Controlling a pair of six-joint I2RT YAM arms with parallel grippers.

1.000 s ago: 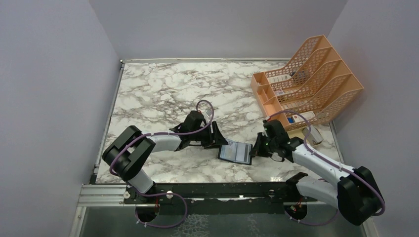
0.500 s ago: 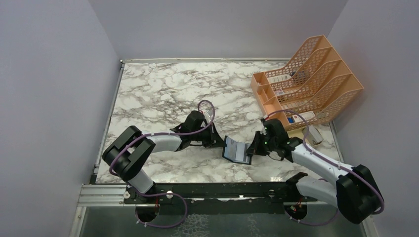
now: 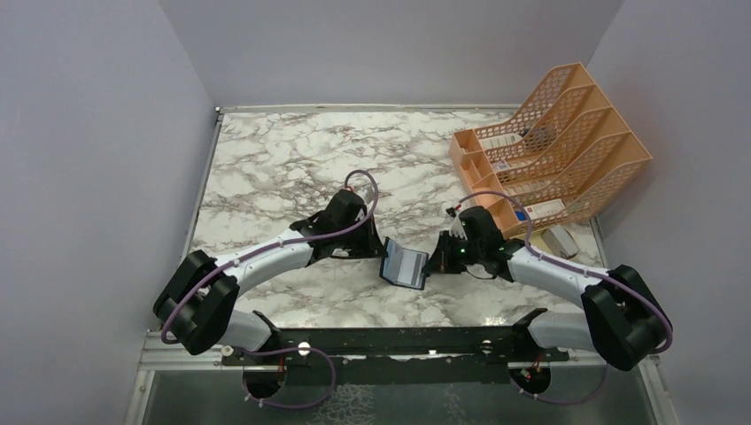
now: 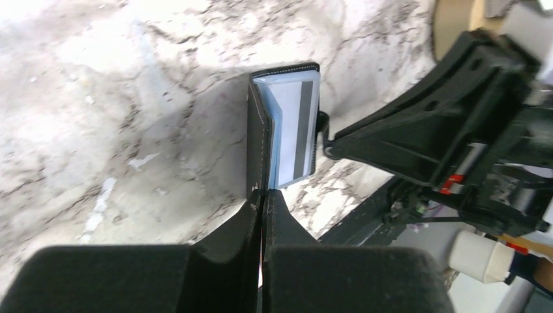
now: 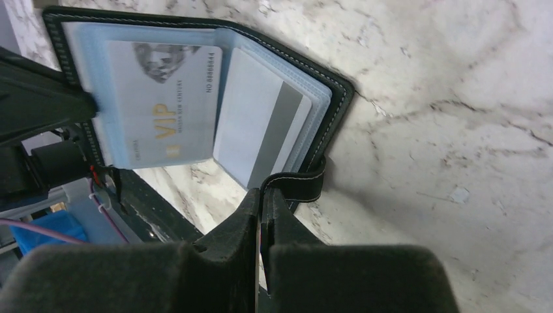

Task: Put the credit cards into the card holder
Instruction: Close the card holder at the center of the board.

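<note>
The black card holder (image 3: 405,266) stands half open in a V on the marble table, held from both sides. My left gripper (image 3: 383,257) is shut on the edge of its left cover (image 4: 258,130). My right gripper (image 3: 433,259) is shut on the little snap tab (image 5: 298,185) of the right cover. In the right wrist view two credit cards sit in the blue sleeves: a pale VIP card (image 5: 163,104) and a whitish card with a grey stripe (image 5: 261,127). The left wrist view shows the striped card (image 4: 297,124) inside the fold.
An orange mesh file rack (image 3: 558,146) with white boxes stands at the back right. A small grey object (image 3: 558,240) lies in front of it. The black mounting rail (image 3: 398,341) runs along the near edge, and walls close in the table on three sides.
My left gripper has shut on the holder's left cover. The holder has folded from flat into a V and shifted a little to the left with both grippers.
</note>
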